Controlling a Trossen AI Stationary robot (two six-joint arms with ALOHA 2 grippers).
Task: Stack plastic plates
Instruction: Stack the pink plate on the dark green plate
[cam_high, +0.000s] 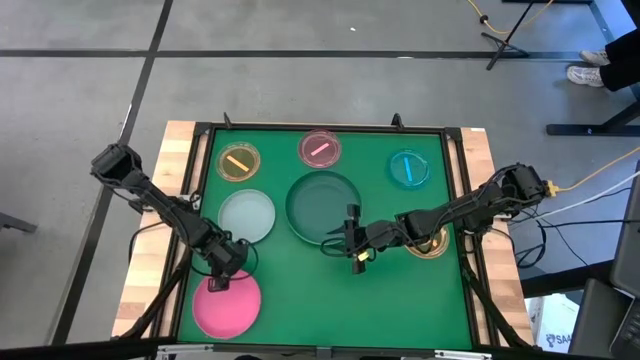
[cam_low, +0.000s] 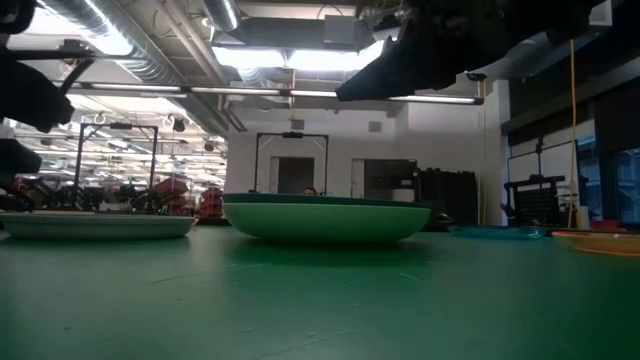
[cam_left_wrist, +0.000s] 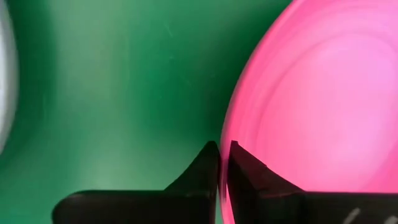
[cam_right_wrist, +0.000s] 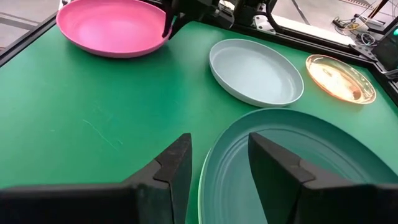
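We are early in this one: across the green mat (cam_high: 320, 290) only the dark green plate sits on another that we can make out, a lighter green one. The left gripper (cam_high: 217, 282) is down at the hot pink plate (cam_high: 227, 306), near the front left of the mat, and in its wrist view the two dark fingers (cam_left_wrist: 202, 171) are pinched on the plate's rim, one inside and one outside, so we call that a clamp on the pink plate. We judge this an early pickup, not the first.

The right gripper (cam_high: 355, 246) hovers at the near edge of the dark green plate (cam_high: 322, 205) in the middle of the mat. In its own wrist view its jaws stand apart, straddling that plate's rim with nothing gripped. From that view the dark green plate has a lighter green edge along it, the second plate nested beneath.

Everything else lies loose. The pale blue-white plate (cam_high: 246, 216) sits just left of the dark green one. Along the back we have the small amber plate (cam_high: 238, 161), the small pink plate (cam_high: 320, 148) and the small cyan plate (cam_high: 409, 169), well apart. One more small plate, yellowish, is mostly hidden under the right arm (cam_high: 470, 205).

So what is left is nearly the lot: lift the pink, bring the large plates together, then the medium, then the small ones.
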